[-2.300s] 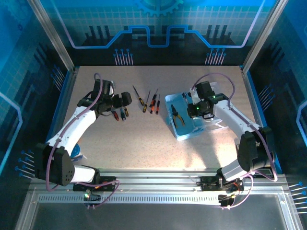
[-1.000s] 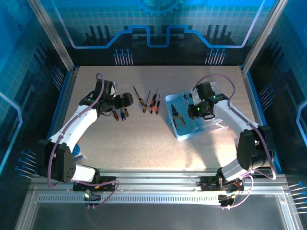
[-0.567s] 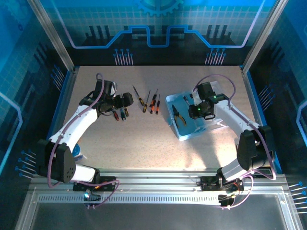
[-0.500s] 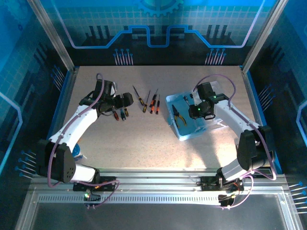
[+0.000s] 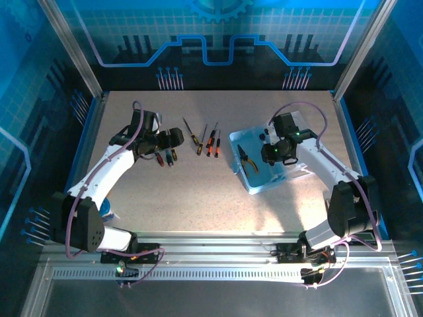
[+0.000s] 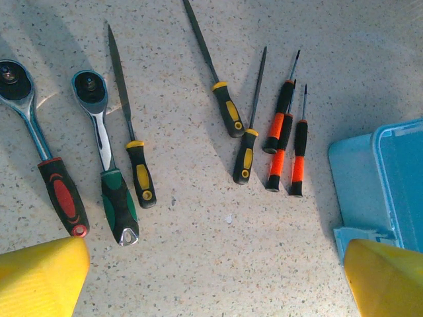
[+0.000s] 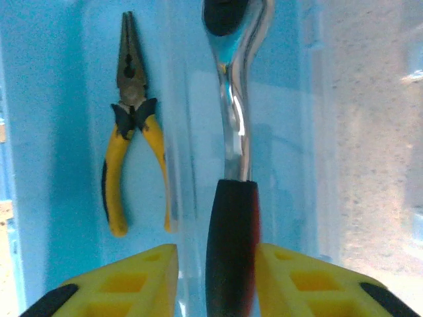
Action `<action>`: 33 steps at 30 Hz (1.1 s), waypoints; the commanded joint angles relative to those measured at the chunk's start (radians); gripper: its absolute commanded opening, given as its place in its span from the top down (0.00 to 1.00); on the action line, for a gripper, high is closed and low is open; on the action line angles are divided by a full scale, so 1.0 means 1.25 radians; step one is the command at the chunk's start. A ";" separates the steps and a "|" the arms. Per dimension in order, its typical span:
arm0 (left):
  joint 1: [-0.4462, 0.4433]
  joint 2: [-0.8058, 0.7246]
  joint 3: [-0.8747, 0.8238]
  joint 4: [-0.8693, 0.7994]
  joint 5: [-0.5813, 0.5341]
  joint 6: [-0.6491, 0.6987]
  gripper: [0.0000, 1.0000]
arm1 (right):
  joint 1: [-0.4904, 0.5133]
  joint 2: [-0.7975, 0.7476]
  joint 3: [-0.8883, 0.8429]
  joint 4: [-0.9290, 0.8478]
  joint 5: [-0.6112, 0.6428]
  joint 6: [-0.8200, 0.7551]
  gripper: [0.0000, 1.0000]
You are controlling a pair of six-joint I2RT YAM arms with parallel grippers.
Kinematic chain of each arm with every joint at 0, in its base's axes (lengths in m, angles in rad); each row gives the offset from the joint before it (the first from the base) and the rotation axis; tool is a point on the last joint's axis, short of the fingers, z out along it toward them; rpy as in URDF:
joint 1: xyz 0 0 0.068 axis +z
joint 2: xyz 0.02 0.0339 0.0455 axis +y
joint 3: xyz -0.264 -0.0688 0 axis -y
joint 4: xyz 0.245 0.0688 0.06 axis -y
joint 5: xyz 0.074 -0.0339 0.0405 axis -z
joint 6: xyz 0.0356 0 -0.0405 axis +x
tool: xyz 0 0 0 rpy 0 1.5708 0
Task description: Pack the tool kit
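Speckled table [image 5: 198,191] | blue booth [image 5: 59,72] | left jaws apart | right jaws astride ratchet [image 7: 232,218], grip unclear

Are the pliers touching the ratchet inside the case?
Apart. The right wrist view shows a strip of bare case between pliers and ratchet.

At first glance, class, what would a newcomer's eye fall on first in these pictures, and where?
The light-blue case right of the table's middle draws the eye, with yellow-handled pliers lying inside and, beside them, a chrome ratchet between the right gripper's parted fingers. Left of the case, a row of screwdrivers and two more ratchets lie on the speckled table under the open left gripper.
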 commanded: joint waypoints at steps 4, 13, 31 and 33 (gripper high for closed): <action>0.001 0.001 0.009 0.001 0.020 -0.002 0.01 | -0.011 -0.023 0.012 -0.022 0.030 0.000 0.55; 0.000 0.001 0.005 0.004 0.021 0.000 0.01 | 0.028 -0.023 0.010 -0.002 0.023 -0.005 0.49; 0.000 0.004 0.004 0.007 0.025 0.003 0.01 | 0.081 0.091 0.040 0.039 0.060 0.037 0.82; 0.000 0.007 0.007 0.007 0.026 0.003 0.01 | 0.082 0.099 0.044 0.044 0.064 0.051 0.86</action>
